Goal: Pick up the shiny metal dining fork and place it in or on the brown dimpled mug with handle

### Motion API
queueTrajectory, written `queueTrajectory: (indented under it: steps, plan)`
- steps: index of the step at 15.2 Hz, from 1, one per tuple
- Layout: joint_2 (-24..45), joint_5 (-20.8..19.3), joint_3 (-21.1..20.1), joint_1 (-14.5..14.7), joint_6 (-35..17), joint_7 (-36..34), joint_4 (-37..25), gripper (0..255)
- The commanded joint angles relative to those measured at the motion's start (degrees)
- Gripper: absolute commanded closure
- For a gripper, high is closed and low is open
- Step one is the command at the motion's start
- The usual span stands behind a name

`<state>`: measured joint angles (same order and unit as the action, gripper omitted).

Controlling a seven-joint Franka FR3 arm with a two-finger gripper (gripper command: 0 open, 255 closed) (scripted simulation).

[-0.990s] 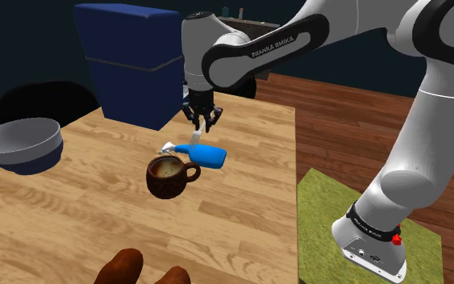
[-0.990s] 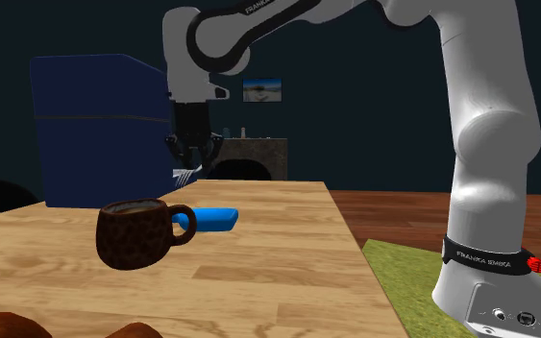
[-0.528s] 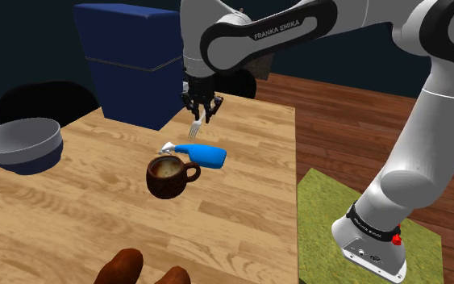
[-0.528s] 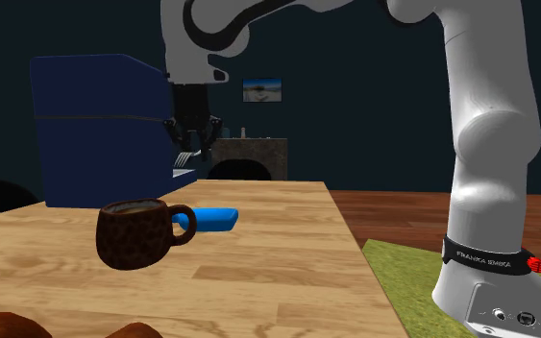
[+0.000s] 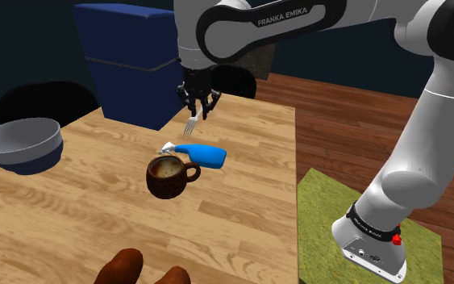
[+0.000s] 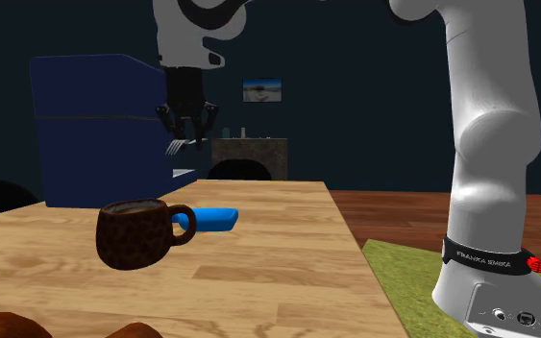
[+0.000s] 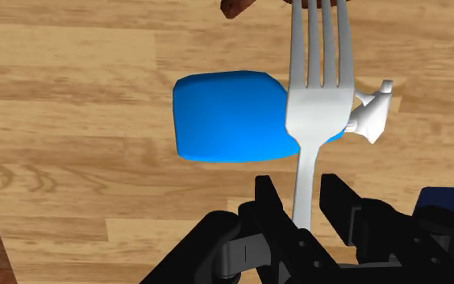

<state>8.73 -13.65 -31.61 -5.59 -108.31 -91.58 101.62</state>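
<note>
My black gripper hangs above the wooden table, shut on the handle of a pale metal fork. The fork's tines point down and away from the fingers. A brown dimpled mug stands upright on the table, nearer the camera than the gripper in the shoulder view, its handle toward that view's right. A sliver of the mug shows beyond the tines in the wrist view.
A blue spray bottle with a white nozzle lies on the table below the fork, just behind the mug. A grey bowl sits at the shoulder view's left. A dark blue box stands behind. Brown rounded objects lie at the front edge.
The gripper has risen with the fork clasped in it, moving higher above the table and slightly toward the shoulder view's left. Mug and bottle have not moved.
</note>
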Motion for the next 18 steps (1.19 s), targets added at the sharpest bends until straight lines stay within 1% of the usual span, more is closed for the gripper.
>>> queueTrajectory:
  steps: [1, 6, 9, 18]
  plan:
    - [1.1, -0.7, -1.0, 1.7, 0.3, -2.9, -0.8, 255]
    - [4.4, -2.7, -3.2, 6.6, 1.9, -10.1, -3.7, 255]
    - [7.4, -4.5, -4.4, 10.2, 3.3, -14.8, -6.7, 255]
    - [9.1, -6.0, -3.8, 10.3, -2.7, -16.5, -1.9, 255]
